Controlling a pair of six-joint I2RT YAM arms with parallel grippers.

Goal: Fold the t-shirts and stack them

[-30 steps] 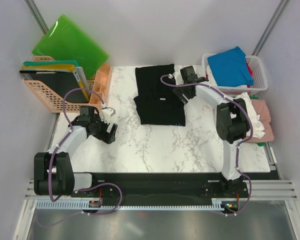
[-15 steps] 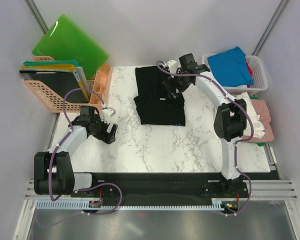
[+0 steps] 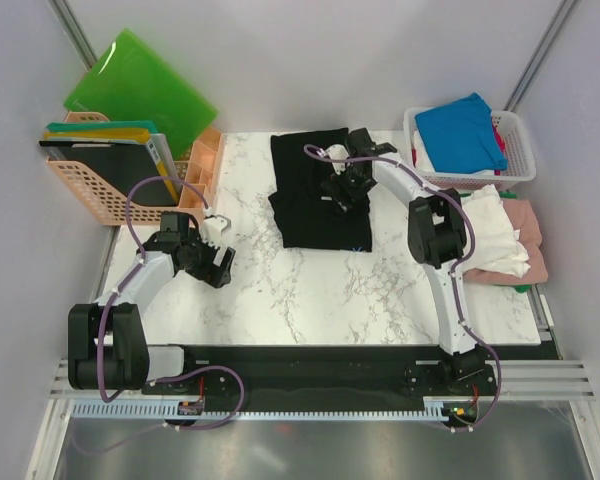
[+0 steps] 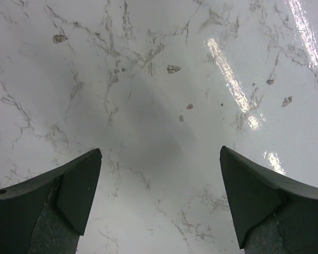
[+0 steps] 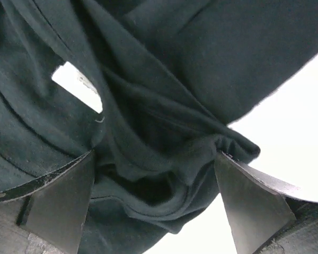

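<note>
Reaching over the far centre of the tabletop (image 3: 310,290), the right gripper (image 3: 342,186) hangs directly above the black t-shirt (image 3: 302,215), on the shirt's right half; its fingers (image 5: 58,206) stand spread wide and released; in the right wrist view a bunched ridge of black cloth lies between them, unpinched, with the white neck label (image 5: 77,87) just beyond the left finger.

The black t-shirt lies against the far edge of the tabletop, midway between the far corners; it appears partly folded; its long axis runs from the far edge toward the near edge; the gripper's opening spans across the loose ridge, not along it.

The left gripper (image 3: 216,262) hovers near the left edge of the tabletop, well apart from the shirt; its jaws are likewise released, with only bare marble between them in the left wrist view.

Judgement: the right arm is the nearer by a wide margin; the coming grasp depends on the cloth ridge sitting between its fingers; closing here would likely gather several layers at once.

Remaining garments: a blue t-shirt (image 3: 462,130) rests in the white basket (image 3: 520,150) beyond the far right corner; pale folded shirts (image 3: 500,240) lie beside the right edge.
</note>
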